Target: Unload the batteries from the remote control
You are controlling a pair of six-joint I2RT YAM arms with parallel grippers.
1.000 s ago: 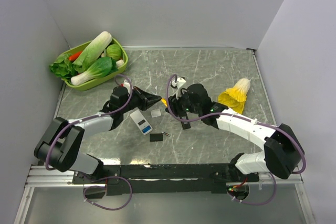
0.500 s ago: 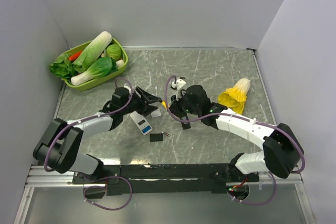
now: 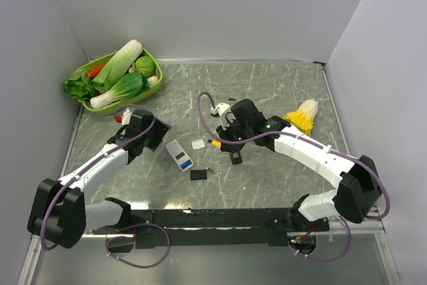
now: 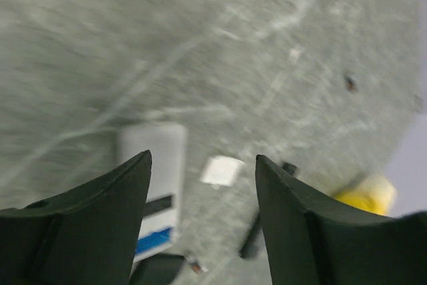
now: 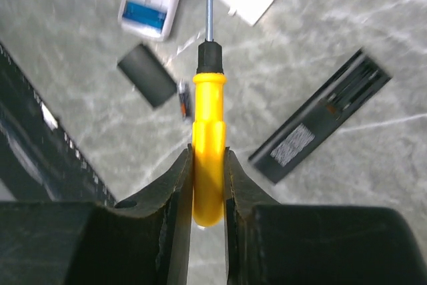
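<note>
A white remote control (image 3: 179, 155) lies face down with its back open, and a blue battery (image 5: 143, 11) sits in its compartment. A small dark battery (image 5: 183, 101) with an orange end lies loose on the table. Beside it is a black remote control (image 5: 320, 115), also opened. My right gripper (image 5: 208, 153) is shut on the yellow handle of a screwdriver (image 5: 208, 165), whose blade points toward the white remote. Left of the white remote (image 4: 157, 165), my left gripper (image 4: 203, 158) hangs open and empty. In the top view the left gripper (image 3: 159, 137) is well apart from the right gripper (image 3: 223, 139).
A white cover plate (image 3: 198, 143) and a black cover plate (image 3: 197, 174) lie near the remotes. A green basket (image 3: 152, 58) of vegetables stands at the back left. A yellow and white vegetable (image 3: 300, 119) lies to the right. Grey walls enclose three sides.
My left gripper opened and drew back to the left, away from the middle. My right gripper closed on the yellow screwdriver and now holds it alone, a little nearer the front.
</note>
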